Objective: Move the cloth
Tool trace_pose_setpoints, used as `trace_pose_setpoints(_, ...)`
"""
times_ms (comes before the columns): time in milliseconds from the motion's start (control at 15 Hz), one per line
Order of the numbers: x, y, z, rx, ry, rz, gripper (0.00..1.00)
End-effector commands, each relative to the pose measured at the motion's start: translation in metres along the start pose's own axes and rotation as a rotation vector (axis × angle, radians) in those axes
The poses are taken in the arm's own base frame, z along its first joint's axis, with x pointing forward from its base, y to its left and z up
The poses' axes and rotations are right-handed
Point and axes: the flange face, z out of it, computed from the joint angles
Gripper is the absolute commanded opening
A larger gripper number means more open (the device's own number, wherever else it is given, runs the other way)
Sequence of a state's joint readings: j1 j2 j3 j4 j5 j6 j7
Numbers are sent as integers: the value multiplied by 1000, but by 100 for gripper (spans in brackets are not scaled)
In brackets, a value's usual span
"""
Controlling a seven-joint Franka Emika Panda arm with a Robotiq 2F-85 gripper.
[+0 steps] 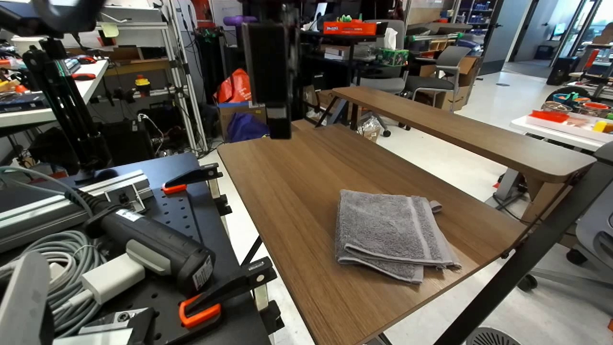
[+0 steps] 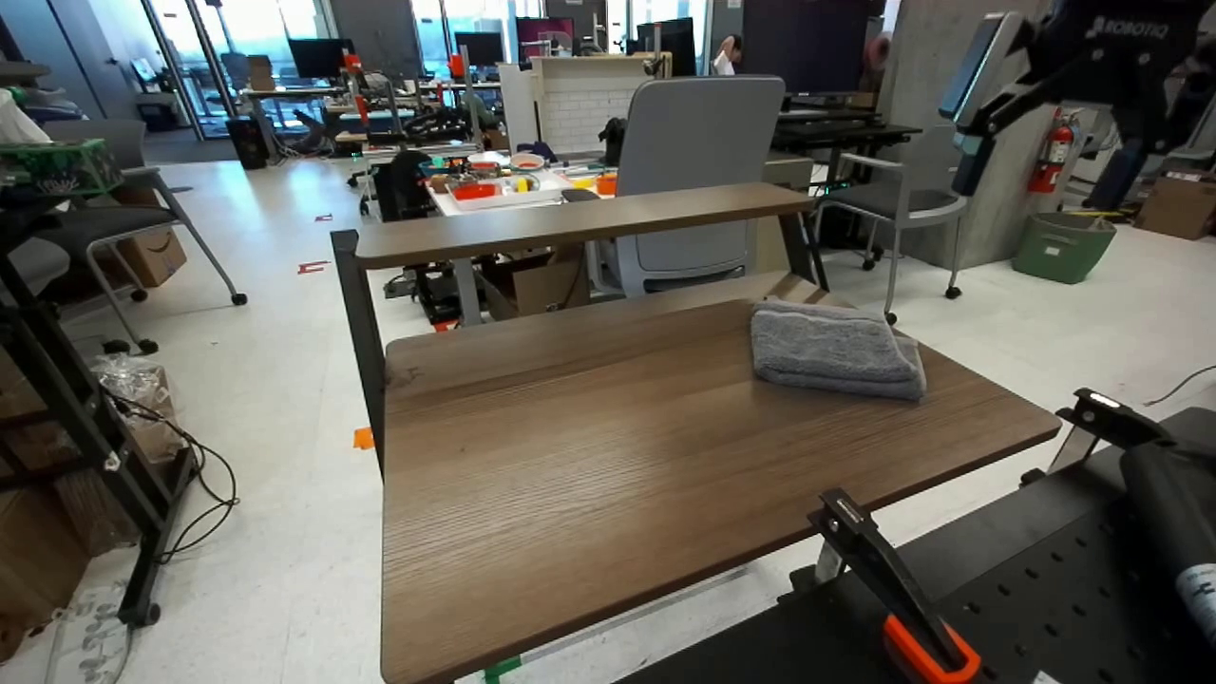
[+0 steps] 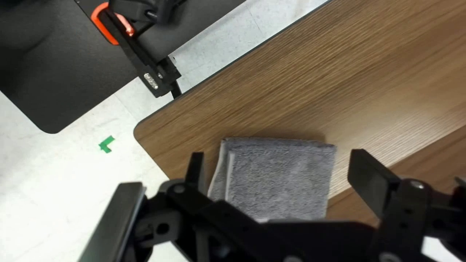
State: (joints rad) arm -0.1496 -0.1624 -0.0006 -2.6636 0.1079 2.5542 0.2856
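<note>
Beware of lifting only the top fold of the cloth (image 1: pixel 383 230), lying loosely layered near an edge of the desk (image 1: pixel 292 187), by closing too high with the gripper (image 3: pixel 277 159), spread wide, empty and well clear of it.

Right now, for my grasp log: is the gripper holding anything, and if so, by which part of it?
Nothing is held: the gripper is open, its jaws apart, and the grey cloth lies folded on the brown tabletop.
</note>
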Motion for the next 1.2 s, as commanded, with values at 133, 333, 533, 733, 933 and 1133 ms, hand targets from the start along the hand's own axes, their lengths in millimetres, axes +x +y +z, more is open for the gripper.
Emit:
trace_pose_setpoints(133, 79, 28, 41, -15, -61, 134, 100)
trace_pose_setpoints(333, 115, 27, 62, -20, -60, 172, 100)
trace_pose_setpoints(533, 140, 20, 84, -37, -47, 204, 100)
trace_pose_setpoints(733, 156, 6, 112, -52, -46, 214, 100)
trace_pose_setpoints(933, 163, -13, 139, -62, -42, 214, 100)
trace_pose_setpoints(1133, 166, -33, 166, -58, -28, 211, 100)
